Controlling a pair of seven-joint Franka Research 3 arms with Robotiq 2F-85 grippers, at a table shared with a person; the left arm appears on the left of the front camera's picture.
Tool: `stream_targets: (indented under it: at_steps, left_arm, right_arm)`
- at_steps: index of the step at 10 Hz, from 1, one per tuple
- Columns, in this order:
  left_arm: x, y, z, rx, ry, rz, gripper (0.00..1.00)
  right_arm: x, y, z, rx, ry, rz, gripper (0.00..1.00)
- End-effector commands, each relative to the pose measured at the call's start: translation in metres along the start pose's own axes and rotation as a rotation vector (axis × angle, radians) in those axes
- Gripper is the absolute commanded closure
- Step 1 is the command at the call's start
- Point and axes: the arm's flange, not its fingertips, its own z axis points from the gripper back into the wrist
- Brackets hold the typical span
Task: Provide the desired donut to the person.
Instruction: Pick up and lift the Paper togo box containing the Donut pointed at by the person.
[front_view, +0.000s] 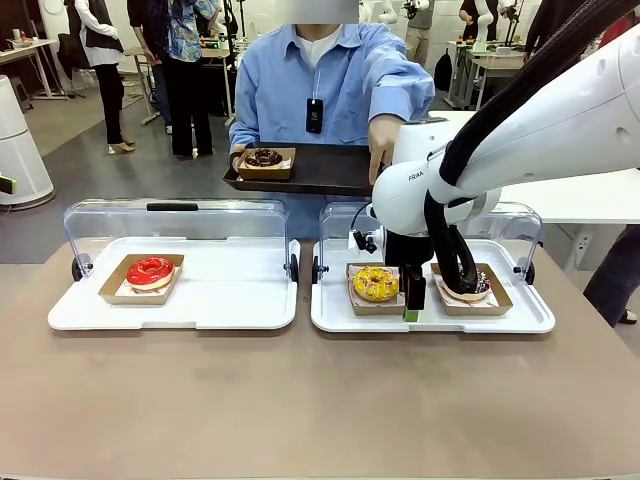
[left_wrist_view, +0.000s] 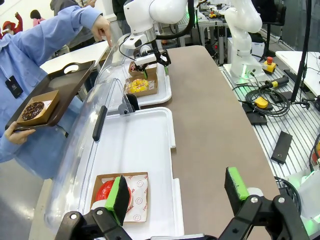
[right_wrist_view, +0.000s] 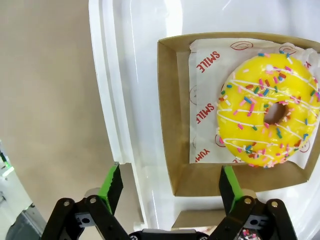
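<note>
Just ahead of the spread right jaws lies the yellow donut (right_wrist_view: 267, 107); left jaws spread too.

The right arm (front_view: 560, 110) is glossy white, with rounded joints, grey lettering on its wrist (only "FRA" reads) and a thick black cable (front_view: 436, 228) looping beside it. The left gripper (left_wrist_view: 177, 189) and right gripper (right_wrist_view: 170, 186) are black, with green pads (right_wrist_view: 112, 182) and silver pins at the finger joints.

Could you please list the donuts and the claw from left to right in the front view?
Red donut, chocolate donut on the held black tray, yellow sprinkled donut, right claw, partly hidden donut.
</note>
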Motion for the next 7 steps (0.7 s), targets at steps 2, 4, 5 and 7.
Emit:
stream_targets:
  at_steps: [2,4,5,7]
  left_arm:
    - [0.0012,-0.0007,0.0024,-0.001,-0.002,-0.001,0.0]
    - [0.0012,-0.0007,0.0024,-0.001,-0.002,-0.001,0.0]
    - [0.0012,-0.0007,0.0024,-0.001,-0.002,-0.001,0.0]
    - [0.0012,-0.0007,0.0024,-0.001,-0.002,-0.001,0.0]
  right_arm:
    - [-0.0001,-0.0106,-0.0039,0.011,0.03,-0.03,0.0]
    - [-0.0004,-0.0106,-0.0033,-0.003,0.028,-0.021,0.6]
    - [0.0001,-0.0104,-0.0036,-0.005,0.026,-0.02,0.69]
    - [-0.0006,-0.0109,-0.0046,0.001,0.023,-0.021,1.0]
